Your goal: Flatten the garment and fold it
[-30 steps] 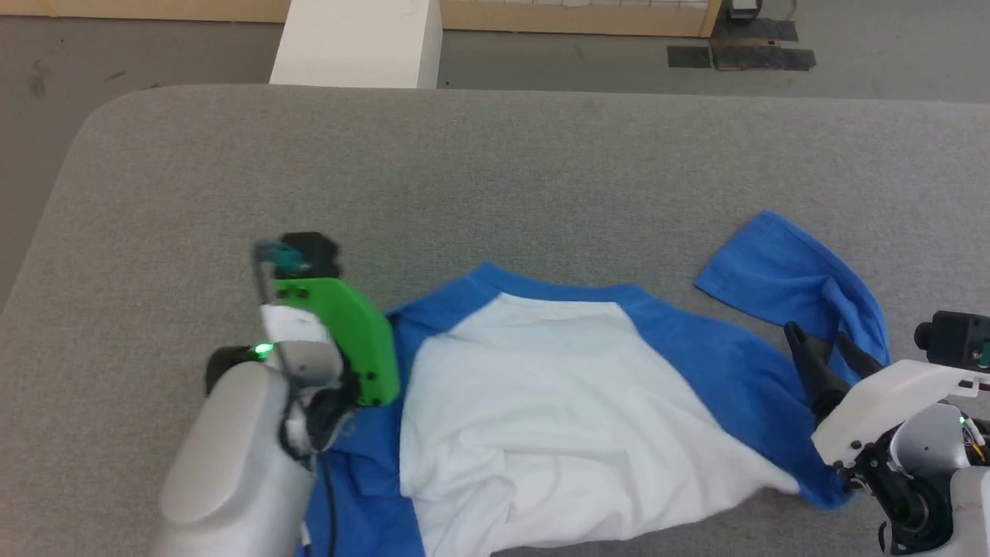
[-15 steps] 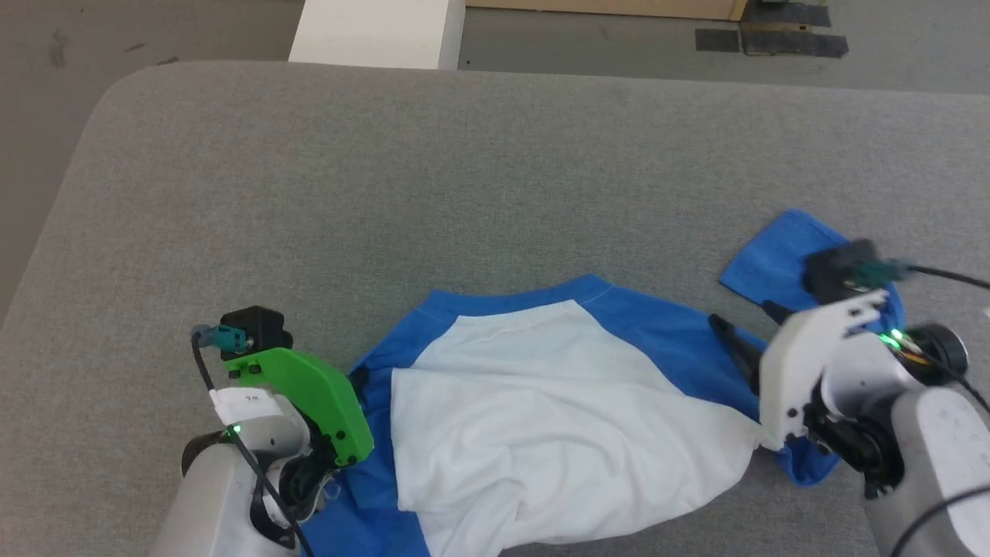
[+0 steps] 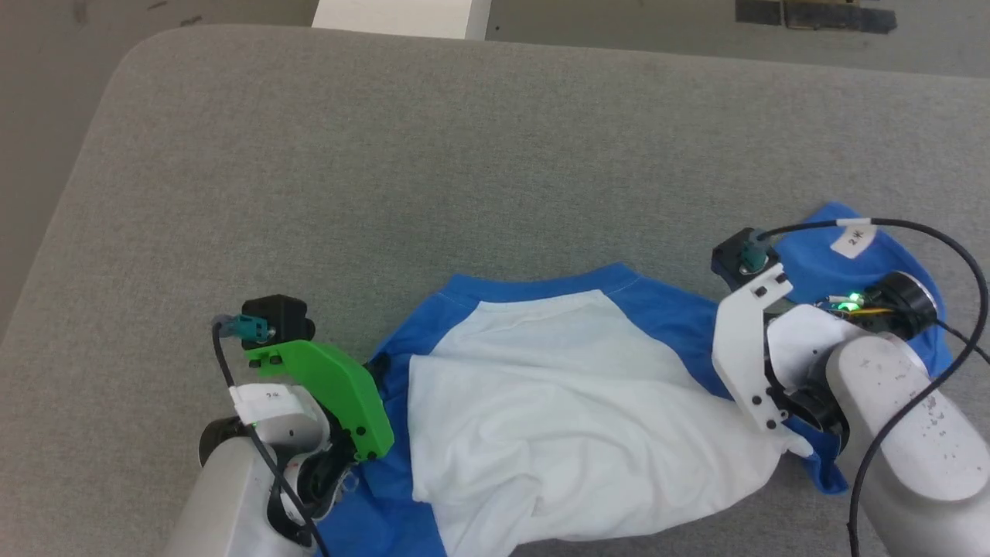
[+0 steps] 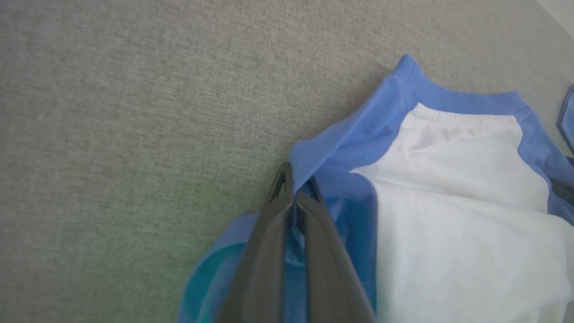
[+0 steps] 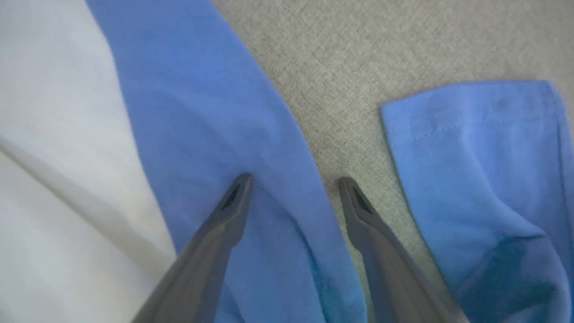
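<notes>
The garment (image 3: 557,387) lies rumpled on the grey table, its white body framed by blue shoulders and sleeves. In the left wrist view my left gripper (image 4: 293,190) is shut on a blue fold at the garment's (image 4: 448,179) left shoulder edge. The head view shows that arm's green mount (image 3: 332,387) beside the shirt's left side. My right gripper (image 5: 293,181) is open and points down. One finger presses on the blue sleeve (image 5: 202,89) and the other stands on bare table just past its edge. Its white mount (image 3: 742,348) hangs over the right sleeve.
A folded blue cuff end (image 5: 484,157) lies apart to the right of my right fingers. The grey fabric table (image 3: 387,170) stretches wide beyond the shirt, with a rounded corner at the far left. A white block (image 3: 402,11) stands on the floor past the far edge.
The camera has tilted down. My right arm has swung in from the lower right over the right sleeve. My left gripper has drawn back towards me, dragging the left shoulder.
</notes>
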`<state>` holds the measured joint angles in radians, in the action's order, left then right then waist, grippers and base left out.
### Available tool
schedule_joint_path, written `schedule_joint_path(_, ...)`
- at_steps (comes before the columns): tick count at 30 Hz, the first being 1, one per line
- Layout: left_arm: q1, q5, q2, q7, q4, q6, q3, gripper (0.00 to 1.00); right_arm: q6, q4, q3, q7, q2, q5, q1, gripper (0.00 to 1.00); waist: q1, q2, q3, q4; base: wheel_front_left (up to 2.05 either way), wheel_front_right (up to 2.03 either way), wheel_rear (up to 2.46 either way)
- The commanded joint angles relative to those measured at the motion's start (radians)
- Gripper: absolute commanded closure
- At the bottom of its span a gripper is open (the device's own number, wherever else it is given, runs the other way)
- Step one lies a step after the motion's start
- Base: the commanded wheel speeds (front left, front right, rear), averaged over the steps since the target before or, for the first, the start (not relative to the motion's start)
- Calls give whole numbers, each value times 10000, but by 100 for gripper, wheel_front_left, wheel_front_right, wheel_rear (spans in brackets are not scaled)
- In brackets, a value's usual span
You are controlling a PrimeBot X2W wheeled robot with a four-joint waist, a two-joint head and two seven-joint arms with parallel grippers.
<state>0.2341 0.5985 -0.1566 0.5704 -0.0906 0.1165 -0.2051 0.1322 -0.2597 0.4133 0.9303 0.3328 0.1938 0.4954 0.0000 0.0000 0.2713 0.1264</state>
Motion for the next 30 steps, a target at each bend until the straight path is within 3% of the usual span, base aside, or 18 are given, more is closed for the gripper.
schedule_joint_path(1,152,-40,41,-48,28,-3,-22,100,-15,-317,239,118,23,1,7,0,0,0,95,81,0,0,0)
schedule_joint_path(5,134,-30,70,-55,36,-16,-99,100,-15,-686,755,210,73,350,-20,0,0,0,151,123,0,0,0)
schedule_joint_path(6,133,-17,79,-53,24,-32,-121,100,-15,-753,839,273,90,516,-25,61,0,0,146,130,0,0,0)
schedule_joint_path(7,130,-7,80,-57,13,-47,-134,100,-15,-758,881,256,104,642,-9,87,0,0,137,126,0,0,0)
schedule_joint_path(8,125,7,78,-60,-2,-72,-152,100,-15,-747,901,197,134,784,33,100,0,0,116,112,0,0,0)
schedule_joint_path(18,472,453,75,-669,273,-642,119,100,-15,-288,-589,-1689,-224,2417,573,100,0,0,-834,-221,0,0,0)
schedule_joint_path(25,1981,1080,-2,-943,913,-1176,680,100,-15,379,-2042,-1949,-638,4013,1593,100,0,0,-1711,-553,0,0,0)
schedule_joint_path(30,3537,1122,-194,-1106,856,-1366,976,100,-15,752,-2672,-1833,-721,4535,2546,100,0,0,-2278,-767,0,0,0)
